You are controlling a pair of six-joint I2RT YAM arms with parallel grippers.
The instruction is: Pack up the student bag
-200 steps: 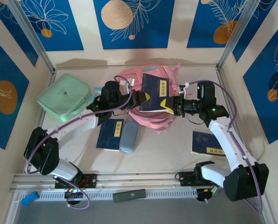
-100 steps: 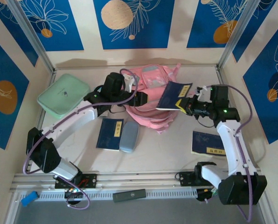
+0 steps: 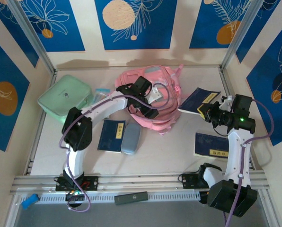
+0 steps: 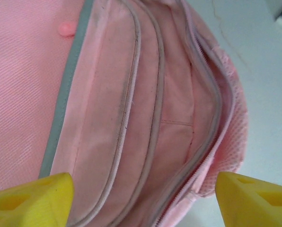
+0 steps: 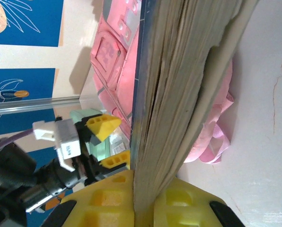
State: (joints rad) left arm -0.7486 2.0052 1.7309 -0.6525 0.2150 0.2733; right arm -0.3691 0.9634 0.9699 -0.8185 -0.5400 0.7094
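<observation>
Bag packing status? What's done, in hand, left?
Done: the student bag has its compartment unzipped; nothing is seen inside. In hand: the right gripper clamps a blue book beside the bag; the left gripper hangs open over the opening. Left: that book, likely also the near-left book, near-right book, grey-blue case and mint case on the table.

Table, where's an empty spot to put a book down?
Bare table lies at the near middle, between the grey case and the right-hand book, in front of the student bag. The left is crowded: mint case, another book, left arm.
</observation>
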